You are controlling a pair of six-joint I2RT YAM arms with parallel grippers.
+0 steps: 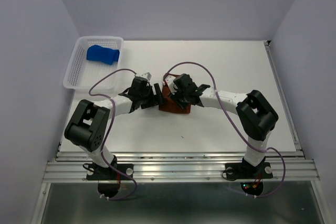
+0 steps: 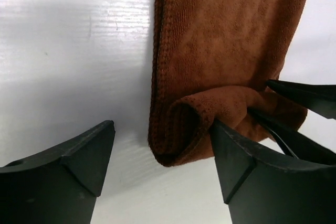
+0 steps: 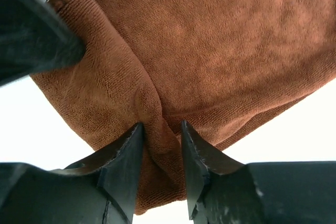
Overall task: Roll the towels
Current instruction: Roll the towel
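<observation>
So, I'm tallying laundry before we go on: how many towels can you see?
2. The blue towel lies in the white basket at far left; the brown towel lies mid-table. The arms could hide another.

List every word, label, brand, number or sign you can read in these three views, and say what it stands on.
There are none: no readable text shows on the brown towel, the blue towel, the white basket, the robot arms or the table.
</observation>
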